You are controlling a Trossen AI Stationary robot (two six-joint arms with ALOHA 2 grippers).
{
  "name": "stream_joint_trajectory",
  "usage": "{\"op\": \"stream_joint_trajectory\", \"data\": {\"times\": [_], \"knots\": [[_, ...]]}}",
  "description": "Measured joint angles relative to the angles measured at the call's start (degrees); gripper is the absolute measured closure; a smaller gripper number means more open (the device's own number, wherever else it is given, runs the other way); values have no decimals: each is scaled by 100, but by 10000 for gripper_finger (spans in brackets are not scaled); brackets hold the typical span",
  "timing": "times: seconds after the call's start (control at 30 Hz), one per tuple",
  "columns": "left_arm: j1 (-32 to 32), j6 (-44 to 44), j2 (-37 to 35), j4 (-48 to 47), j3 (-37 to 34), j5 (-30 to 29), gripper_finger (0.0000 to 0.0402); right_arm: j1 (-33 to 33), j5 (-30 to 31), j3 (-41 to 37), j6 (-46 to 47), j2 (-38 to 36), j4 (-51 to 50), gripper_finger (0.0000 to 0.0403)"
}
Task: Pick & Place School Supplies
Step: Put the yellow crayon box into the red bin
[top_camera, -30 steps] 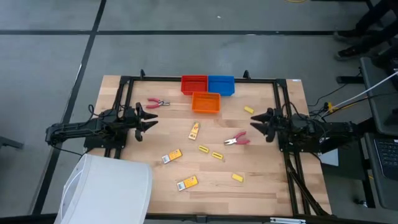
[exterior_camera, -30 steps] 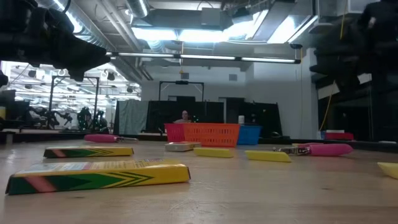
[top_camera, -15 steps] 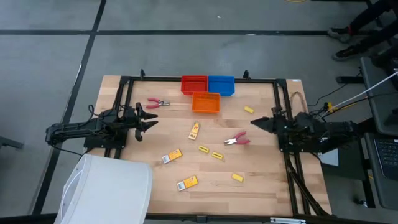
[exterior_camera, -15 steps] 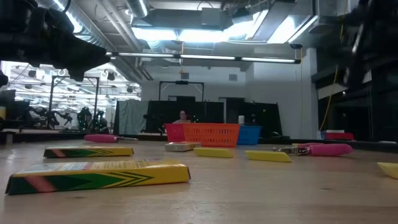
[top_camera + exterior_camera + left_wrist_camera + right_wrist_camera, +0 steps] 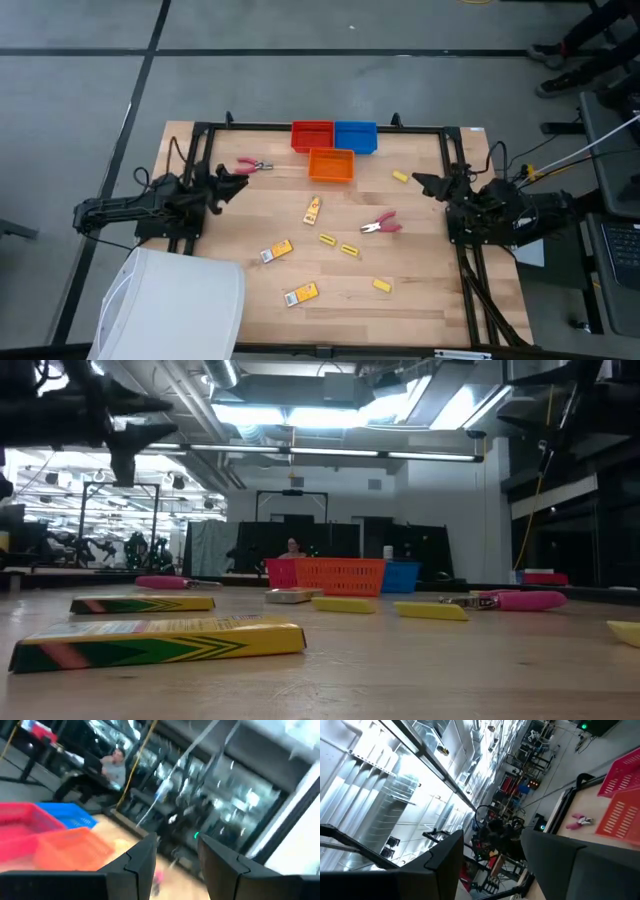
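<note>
Three orange-yellow packets (image 5: 313, 210) (image 5: 276, 251) (image 5: 301, 294) lie flat on the wooden table, with small yellow blocks (image 5: 400, 177) (image 5: 327, 239) (image 5: 349, 250) (image 5: 382, 286) scattered among them. One red-handled tool (image 5: 253, 166) lies near the far left, another (image 5: 380, 224) right of centre. My left gripper (image 5: 225, 184) (image 5: 176, 852) hovers at the left side, open, holding nothing. My right gripper (image 5: 424, 183) (image 5: 492, 847) hovers at the right side, open, tilted upward toward the room. In the low view the nearest packet (image 5: 160, 640) fills the foreground.
Red bin (image 5: 312, 134), blue bin (image 5: 356, 136) and orange bin (image 5: 331, 165) stand at the table's far edge. A white object (image 5: 170, 300) covers the near left corner. A black frame (image 5: 200, 130) borders the table. A person (image 5: 115, 762) sits in the room beyond.
Both grippers have risen and tipped upward. The left one shifted slightly toward the far edge. The right one turned about and moved toward the far edge. In the low view both arms have risen. The supplies have stayed in place.
</note>
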Motion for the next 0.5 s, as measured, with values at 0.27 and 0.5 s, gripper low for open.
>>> {"op": "stream_joint_trajectory", "data": {"times": [0.27, 0.5], "knots": [[2, -1708, 17, 1437, 1, 97, 263, 316, 647, -2, -651, 368, 887, 198], [2, -2583, 44, 2818, 95, 1711, 263, 461, 678, -2, -1138, 881, 1748, 198]]}}
